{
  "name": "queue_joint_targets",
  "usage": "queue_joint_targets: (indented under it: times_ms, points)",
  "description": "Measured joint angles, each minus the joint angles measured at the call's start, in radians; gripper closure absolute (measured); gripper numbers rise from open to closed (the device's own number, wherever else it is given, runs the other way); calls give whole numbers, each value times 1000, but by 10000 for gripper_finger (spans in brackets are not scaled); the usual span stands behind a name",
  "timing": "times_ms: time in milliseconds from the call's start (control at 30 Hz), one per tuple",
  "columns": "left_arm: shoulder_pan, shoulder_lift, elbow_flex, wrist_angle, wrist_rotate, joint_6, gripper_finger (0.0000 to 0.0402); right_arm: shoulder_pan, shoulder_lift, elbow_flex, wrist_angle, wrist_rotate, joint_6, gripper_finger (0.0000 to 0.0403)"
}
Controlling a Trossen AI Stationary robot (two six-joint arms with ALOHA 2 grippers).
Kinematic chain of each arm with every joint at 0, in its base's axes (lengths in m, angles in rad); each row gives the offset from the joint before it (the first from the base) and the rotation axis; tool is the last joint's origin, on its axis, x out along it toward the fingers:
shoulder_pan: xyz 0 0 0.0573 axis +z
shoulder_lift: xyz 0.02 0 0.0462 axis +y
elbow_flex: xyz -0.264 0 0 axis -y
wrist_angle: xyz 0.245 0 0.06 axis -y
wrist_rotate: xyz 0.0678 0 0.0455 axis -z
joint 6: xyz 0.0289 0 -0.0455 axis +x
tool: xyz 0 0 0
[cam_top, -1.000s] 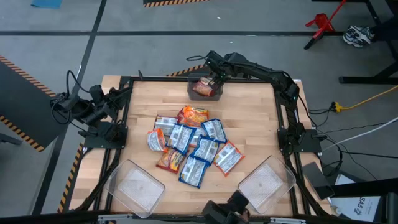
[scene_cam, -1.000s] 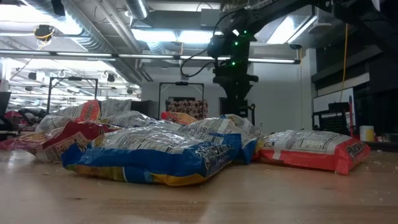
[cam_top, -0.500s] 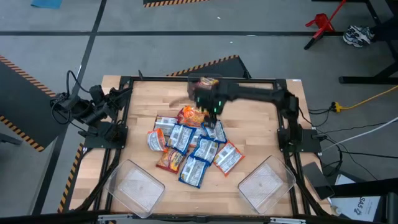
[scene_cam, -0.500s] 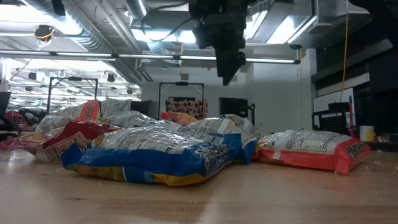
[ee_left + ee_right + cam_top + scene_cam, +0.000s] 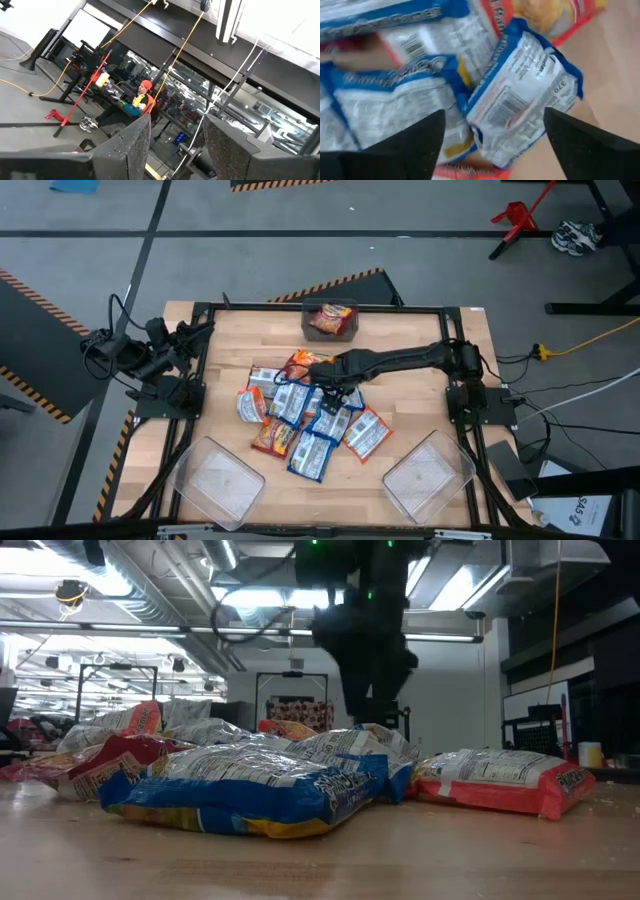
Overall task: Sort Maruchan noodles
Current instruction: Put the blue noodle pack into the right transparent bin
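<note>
The Maruchan noodles (image 5: 305,415) lie in a loose overlapping pile on the middle of the wooden table, blue-and-white, orange and red packets; the low view shows them as a heap (image 5: 250,775). One more orange packet (image 5: 328,320) lies in a clear bin (image 5: 352,332) at the far edge. My right gripper (image 5: 493,114) hangs open over the pile's far part, pointing down. Its fingers stand on either side of a blue-and-white packet (image 5: 525,95), above it. My left gripper (image 5: 175,130) waits open at the table's left edge, pointing up into the room.
Two clear bins stand at the near edge, one at the near left (image 5: 215,478) and one at the near right (image 5: 428,473). A black frame (image 5: 200,310) rims the table. Bare wood lies right of the pile (image 5: 420,405). A person (image 5: 142,100) sits far off in the room.
My right gripper has swung from over the far bin toward the table's near edge and sunk, and it now hangs over the far part of the pile. The orange packet stays in the far bin. The pile has not moved.
</note>
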Motion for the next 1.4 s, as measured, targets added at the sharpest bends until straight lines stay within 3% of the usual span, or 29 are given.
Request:
queue_joint_targets:
  times_ms: [200,333,467,733,800,1133,1400]
  points:
    - [0,0,0,0,18,0,225,0,0,-110,134,73,96,48]
    - [0,0,0,0,18,0,225,-5,1,-154,134,114,188,72]
    - [0,0,0,0,18,0,225,-7,1,-159,104,139,237,144]
    - [0,0,0,0,21,0,225,-6,1,-158,107,125,256,351]
    - [0,0,0,0,21,1,225,-7,1,-146,101,104,249,387]
    - [0,0,0,0,21,1,225,-6,-5,115,-121,84,145,397]
    - [0,0,0,0,21,1,225,92,-7,475,-505,-4,144,401]
